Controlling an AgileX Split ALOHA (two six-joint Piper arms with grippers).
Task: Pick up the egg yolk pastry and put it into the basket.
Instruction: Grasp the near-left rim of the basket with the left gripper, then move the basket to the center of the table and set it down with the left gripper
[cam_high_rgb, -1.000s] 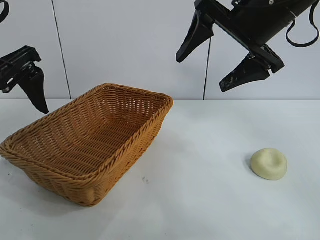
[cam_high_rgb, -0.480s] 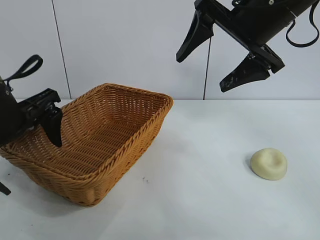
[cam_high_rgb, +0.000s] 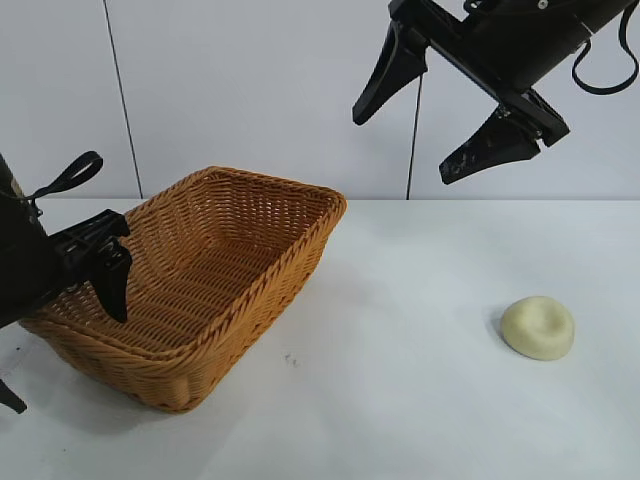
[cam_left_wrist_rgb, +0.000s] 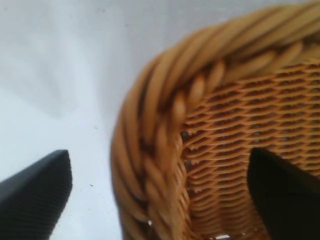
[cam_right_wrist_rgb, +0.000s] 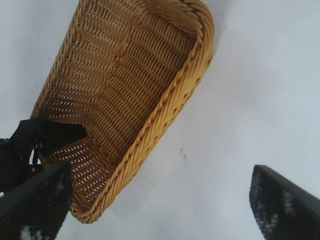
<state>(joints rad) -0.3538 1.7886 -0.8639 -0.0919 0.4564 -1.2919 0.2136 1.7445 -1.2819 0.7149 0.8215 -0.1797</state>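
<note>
Egg yolk pastry: pale dome with a dented top, lying alone on the white tabletop at the exterior view's right, well apart from everything else.

Basket: orange-brown wicker, rectangular, thick braided rim, on the tabletop at the left; nothing visible inside.

Left gripper: low at the basket's left corner, jaws apart and straddling the rim, one finger inside, the other outside over the tabletop; contact with the wicker cannot be told.

Right gripper: raised high above the tabletop, upper right, jaws wide apart, holding nothing, nowhere near the pastry.
</note>
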